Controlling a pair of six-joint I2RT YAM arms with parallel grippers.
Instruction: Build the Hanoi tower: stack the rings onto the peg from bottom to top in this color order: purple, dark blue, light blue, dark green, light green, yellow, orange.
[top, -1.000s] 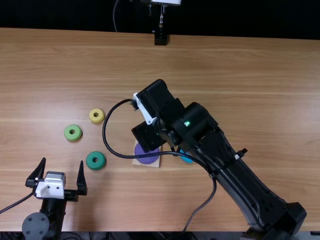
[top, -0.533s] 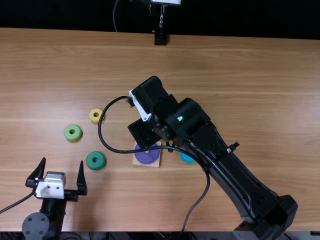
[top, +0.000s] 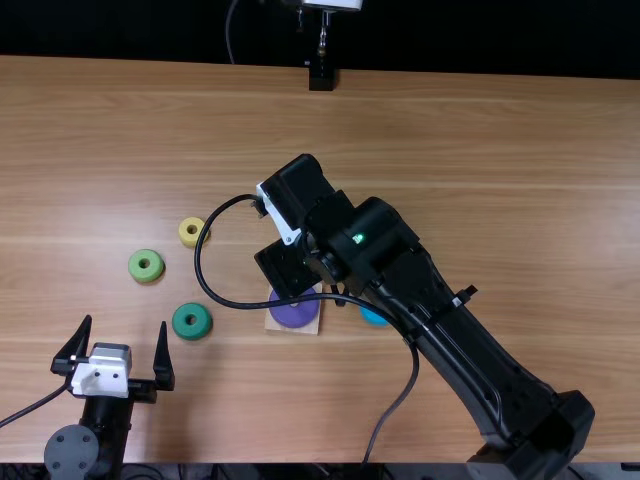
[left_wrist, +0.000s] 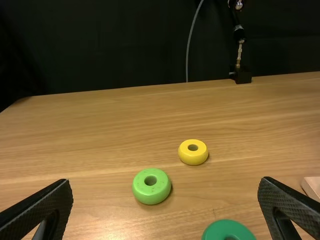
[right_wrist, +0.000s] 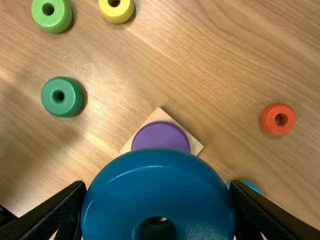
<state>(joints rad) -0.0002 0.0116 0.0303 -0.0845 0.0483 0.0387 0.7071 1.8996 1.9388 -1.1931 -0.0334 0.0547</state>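
Right wrist view: a glossy, round-edged dark blue ring (right_wrist: 157, 187) with a central hole, clasped in the right gripper (top: 285, 268); below and near it, a smooth purple ring (right_wrist: 161, 136) on a pale base (right_wrist: 159, 114). The left gripper (top: 125, 321) gapes wide.

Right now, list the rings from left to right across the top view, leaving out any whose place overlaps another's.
Light green ring → dark green ring → purple ring → light blue ring
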